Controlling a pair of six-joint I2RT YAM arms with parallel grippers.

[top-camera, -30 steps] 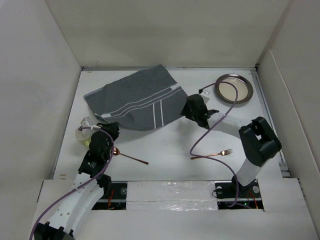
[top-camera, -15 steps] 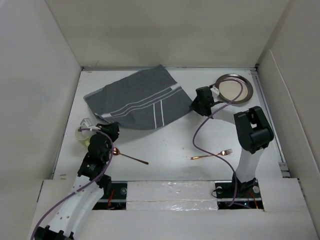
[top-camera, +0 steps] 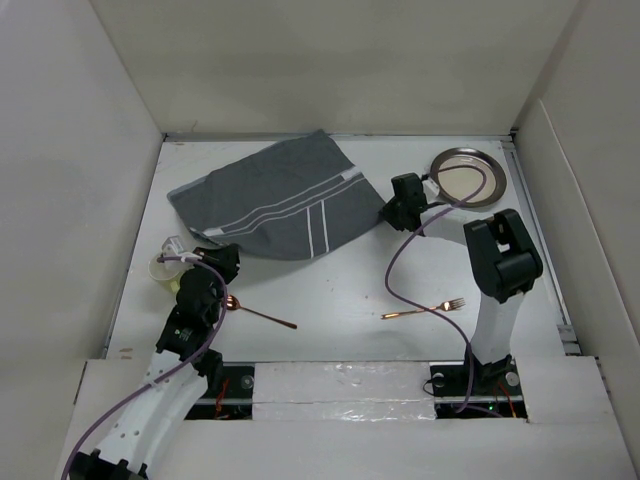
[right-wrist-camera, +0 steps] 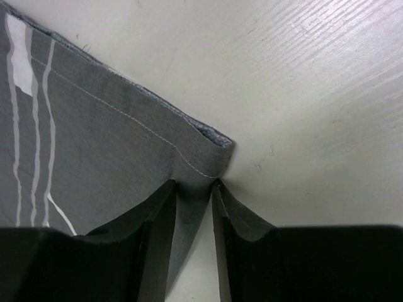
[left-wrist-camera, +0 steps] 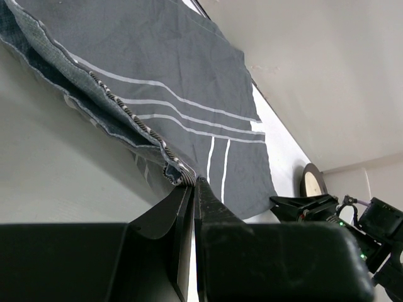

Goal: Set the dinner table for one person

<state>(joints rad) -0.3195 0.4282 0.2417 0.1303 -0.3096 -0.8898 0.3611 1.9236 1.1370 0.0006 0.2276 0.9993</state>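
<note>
The dinner table [top-camera: 340,280], a large flat plain white rectangular surface walled by white upright panels, fills the view, with both arm bases at its near edge. On its far left half lies the dark grey cloth placemat [top-camera: 270,205] with pale stripes, skewed and rumpled.

The black-and-white right arm [top-camera: 500,270] reaches from the near right to the placemat's right corner. There the right gripper [right-wrist-camera: 194,185] has its jaws narrow but not closed, one finger on either side of the hemmed corner, with the cloth running into the gap between them. The left arm [top-camera: 190,310] reaches to the placemat's near left edge. The left gripper [left-wrist-camera: 194,181] is pinched tight on the hem there, and the cloth rises off the table in a fold.

A round metal plate [top-camera: 467,177] with a pale centre sits in the far right corner, apart from the placemat, and the right arm's purple cable [top-camera: 395,265] arcs across it. A pale yellowish cup [top-camera: 160,270] stands at the left, just beside the left gripper. A copper-coloured spoon [top-camera: 262,314] lies on bare table at the near left, its bowl beside the left arm. A copper-coloured fork [top-camera: 428,308] lies at the near right, tines pointing right, near the cable's loop.
</note>
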